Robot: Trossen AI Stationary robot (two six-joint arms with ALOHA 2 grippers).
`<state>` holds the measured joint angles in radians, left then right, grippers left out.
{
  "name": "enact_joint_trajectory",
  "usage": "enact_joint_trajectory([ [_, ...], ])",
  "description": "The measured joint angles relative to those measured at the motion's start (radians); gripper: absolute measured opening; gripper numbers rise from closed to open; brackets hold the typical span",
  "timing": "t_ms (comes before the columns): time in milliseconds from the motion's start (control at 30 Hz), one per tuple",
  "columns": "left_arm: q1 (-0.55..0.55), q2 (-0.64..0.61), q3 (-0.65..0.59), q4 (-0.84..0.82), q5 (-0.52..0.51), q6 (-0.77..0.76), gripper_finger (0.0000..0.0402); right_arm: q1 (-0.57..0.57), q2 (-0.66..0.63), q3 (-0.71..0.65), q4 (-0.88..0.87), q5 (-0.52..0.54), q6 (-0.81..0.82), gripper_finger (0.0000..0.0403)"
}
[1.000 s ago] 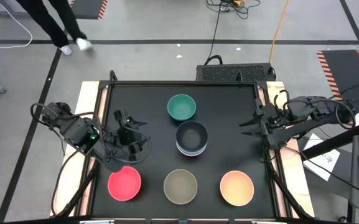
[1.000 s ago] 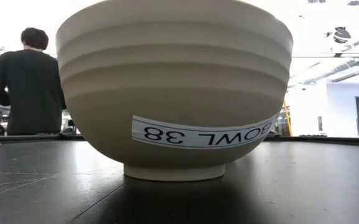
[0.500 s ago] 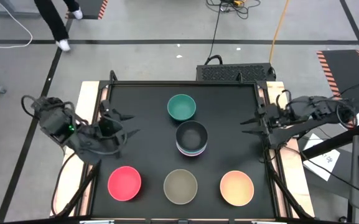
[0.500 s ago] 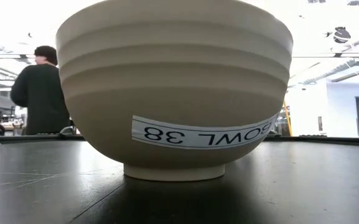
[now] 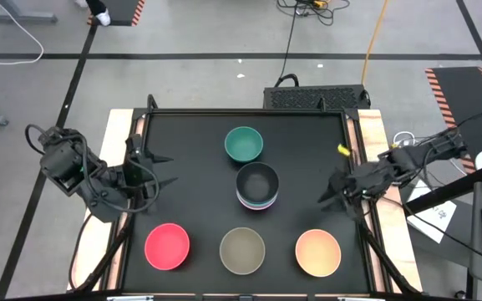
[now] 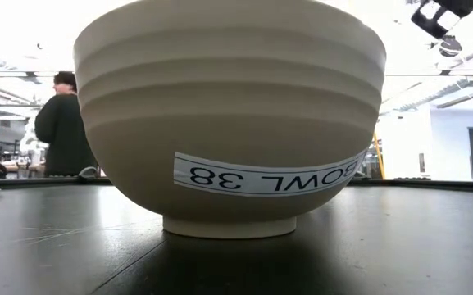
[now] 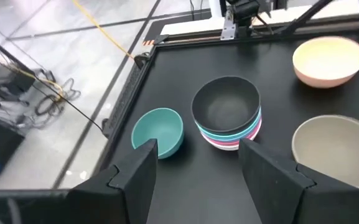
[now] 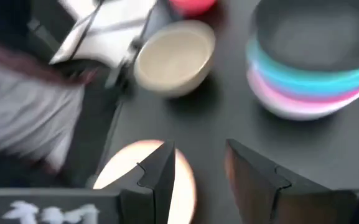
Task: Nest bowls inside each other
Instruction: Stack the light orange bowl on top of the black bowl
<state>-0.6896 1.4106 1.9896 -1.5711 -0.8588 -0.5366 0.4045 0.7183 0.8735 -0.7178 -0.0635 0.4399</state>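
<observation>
The left gripper (image 5: 143,163) hangs over the table's left edge with its fingers spread and nothing between them. From it, the stack of bowls (image 5: 257,186) lies toward 4 o'clock near the middle of the black table (image 5: 199,134), a black bowl on top with light blue, white and pink rims showing under it in the wrist views. The teal bowl (image 5: 244,144) sits toward 2 o'clock, just beside the stack at the stack's 11 o'clock, not touching. The red-pink bowl (image 5: 167,247) lies at 5 o'clock from this gripper, near the front edge.

The right gripper (image 5: 338,186) is over the table's right side, fingers parted and empty. The stack is at its 9 o'clock with bare table between. The peach-orange bowl (image 5: 317,252) lies at its 7 o'clock, and the olive-grey bowl (image 5: 242,250) sits between that one and the red-pink one.

In the low view a person (image 6: 62,124) stands in the room behind the table.
</observation>
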Motion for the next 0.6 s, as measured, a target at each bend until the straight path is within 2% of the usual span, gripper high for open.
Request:
enact_joint_trajectory([
  [200, 0.002, 0.0, 0.0, 0.001, -0.005, 0.04, 0.0228, 0.053, 0.0, -0.074, 0.114, -0.138, 0.083, 0.013],
  [300, -0.009, -0.007, 0.0, 0.005, -0.006, 0.102, 0.0228, 0.08, 0.0, -0.076, 0.158, -0.147, 0.094, 0.013],
  [600, -0.019, -0.078, 0.0, 0.082, -0.005, 0.113, 0.0228, 0.098, 0.017, -0.076, 0.161, -0.172, 0.244, 0.013],
])
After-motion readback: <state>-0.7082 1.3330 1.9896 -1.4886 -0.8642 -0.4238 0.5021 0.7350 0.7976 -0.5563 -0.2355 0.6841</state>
